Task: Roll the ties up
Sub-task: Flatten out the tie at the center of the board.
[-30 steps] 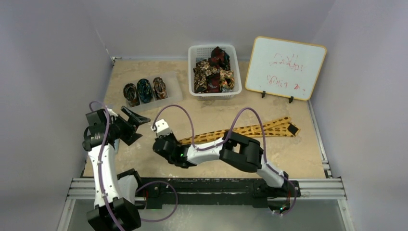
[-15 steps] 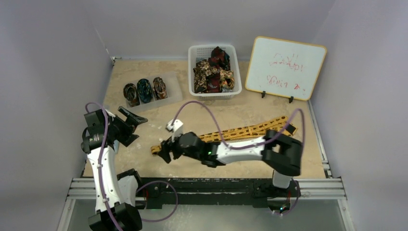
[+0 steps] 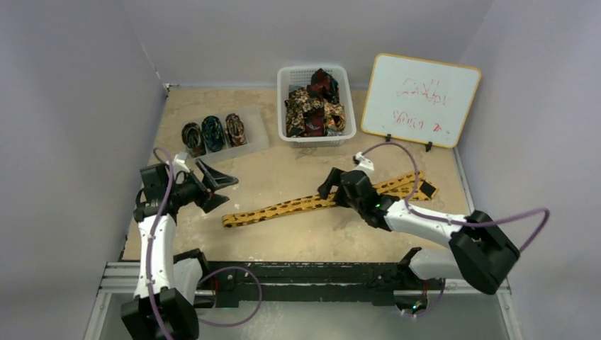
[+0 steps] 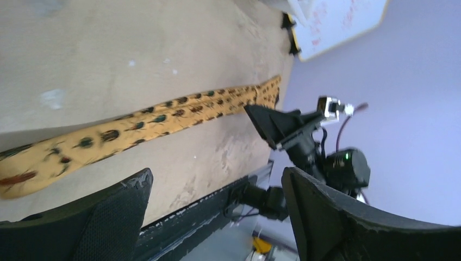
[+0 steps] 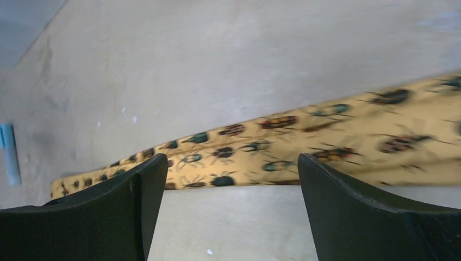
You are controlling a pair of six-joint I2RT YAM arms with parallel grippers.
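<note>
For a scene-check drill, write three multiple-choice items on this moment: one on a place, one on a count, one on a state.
1. Where is the yellow tie?
A. Flat on the table
B. In the basket
C. Draped over the left arm

2. How many rolled ties sit in the tray?
A. Two
B. Three
C. Five

3. What is the right gripper doing?
A. Shut on the tie
B. Open above the tie
C. Out of view

Answers:
1. A: the top view shows the tie stretched out on the table between the arms.
2. B: three rolls stand side by side in the tray.
3. B: the right wrist view shows the fingers spread wide, with the tie lying on the table below them.
</note>
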